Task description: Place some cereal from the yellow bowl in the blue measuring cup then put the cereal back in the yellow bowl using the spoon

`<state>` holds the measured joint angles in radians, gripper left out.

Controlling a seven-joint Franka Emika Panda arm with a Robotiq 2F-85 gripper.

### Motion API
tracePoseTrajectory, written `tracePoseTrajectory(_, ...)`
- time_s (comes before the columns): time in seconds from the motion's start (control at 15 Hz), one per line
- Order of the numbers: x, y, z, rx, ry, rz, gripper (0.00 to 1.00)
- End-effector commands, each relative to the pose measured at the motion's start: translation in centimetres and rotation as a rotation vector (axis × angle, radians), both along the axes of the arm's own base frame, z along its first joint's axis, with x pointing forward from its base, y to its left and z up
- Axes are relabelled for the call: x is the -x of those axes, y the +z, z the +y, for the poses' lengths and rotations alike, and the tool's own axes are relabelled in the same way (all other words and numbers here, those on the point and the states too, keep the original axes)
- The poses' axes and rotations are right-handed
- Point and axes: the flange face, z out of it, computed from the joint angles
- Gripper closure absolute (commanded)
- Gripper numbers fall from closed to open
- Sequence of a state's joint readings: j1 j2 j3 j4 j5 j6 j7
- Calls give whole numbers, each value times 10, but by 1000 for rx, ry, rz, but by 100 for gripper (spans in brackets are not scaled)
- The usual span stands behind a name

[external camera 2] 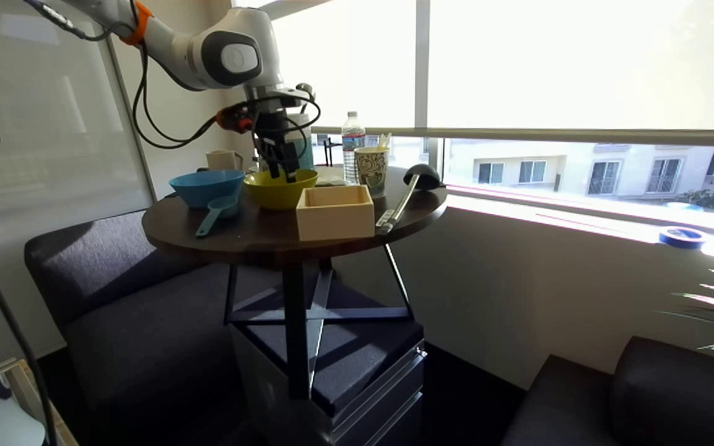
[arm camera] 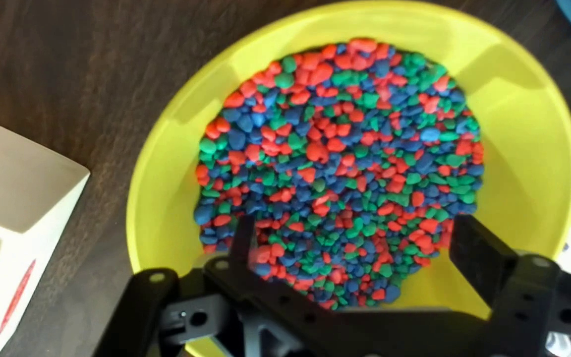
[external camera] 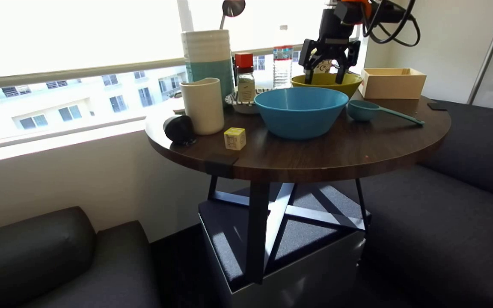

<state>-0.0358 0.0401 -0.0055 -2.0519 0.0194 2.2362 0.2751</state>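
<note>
With the empty gripper (arm camera: 354,237) spread wide low in the wrist view, multicoloured pebbles (arm camera: 340,168) could be spilled if the yellow bowl (arm camera: 528,126) is tipped by a finger (arm camera: 479,255)

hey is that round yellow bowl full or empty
The round yellow bowl is partly full: the wrist view shows red, green and blue pebble-like pieces inside, while much of its inner side is bare.

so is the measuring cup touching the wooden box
Apart: in an exterior view, a stretch of tabletop shows between the measuring cup and wooden box.
</note>
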Motion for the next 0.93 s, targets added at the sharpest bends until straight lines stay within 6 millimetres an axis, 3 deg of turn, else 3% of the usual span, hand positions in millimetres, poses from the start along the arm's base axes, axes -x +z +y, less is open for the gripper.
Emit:
tracePoseTrajectory(0.0,-16,-12,-3,15,-23,19,25)
tracePoseTrajectory(0.07,-18,-14,-4,17,-26,24,26)
tracePoseTrajectory(0.73,-2,5,-5,-21,-33,27,99)
tracePoseTrajectory(0.87,3,11,-5,-27,-39,28,100)
